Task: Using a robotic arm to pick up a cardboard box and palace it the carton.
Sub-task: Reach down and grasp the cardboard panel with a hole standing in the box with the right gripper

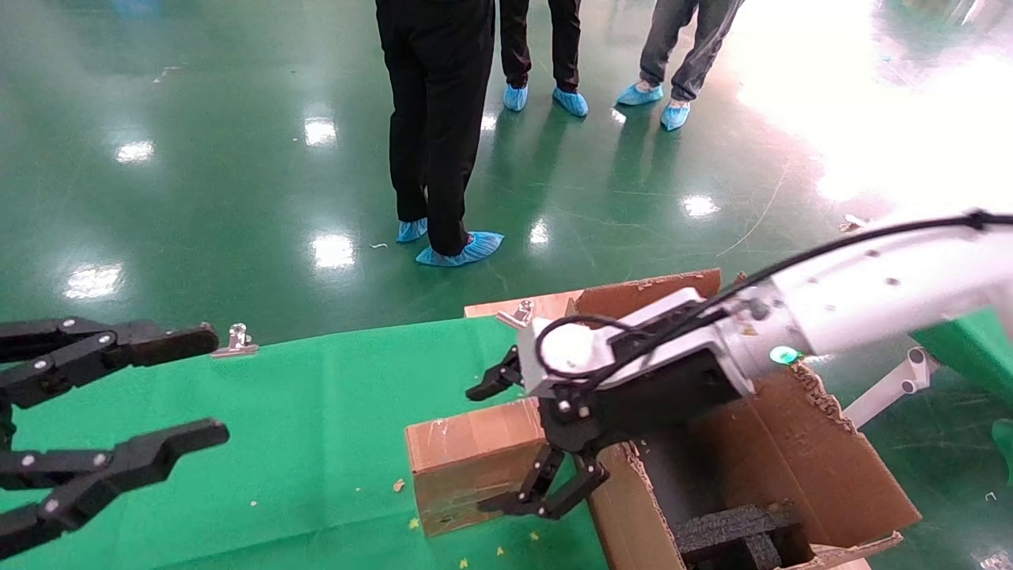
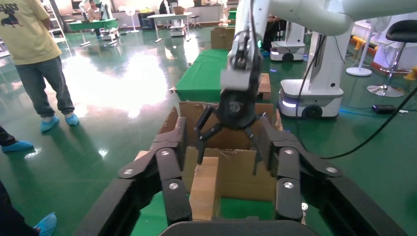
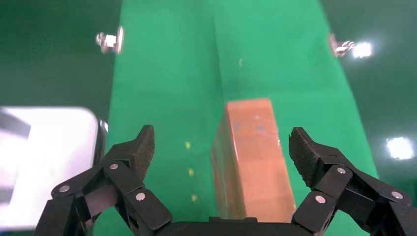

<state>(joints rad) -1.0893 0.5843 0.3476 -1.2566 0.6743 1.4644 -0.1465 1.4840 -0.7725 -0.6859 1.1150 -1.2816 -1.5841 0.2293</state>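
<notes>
Over green cloth [image 1: 316, 412], right end effector [image 1: 506, 443] spread wide above cardboard box [image 1: 467, 463]

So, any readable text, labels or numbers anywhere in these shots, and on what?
"ELESS": partial dark print, cut off by the picture's edge, on the bystander's yellow T-shirt in the left wrist view.
Cardboard box: no print visible.
Carton: no print visible.
Right gripper and left gripper: no markings readable.

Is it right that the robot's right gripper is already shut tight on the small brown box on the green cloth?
Not quite. The right gripper is open, its fingers spread either side of the cardboard box without touching it, as the right wrist view shows. The box does sit on the green cloth.
</notes>
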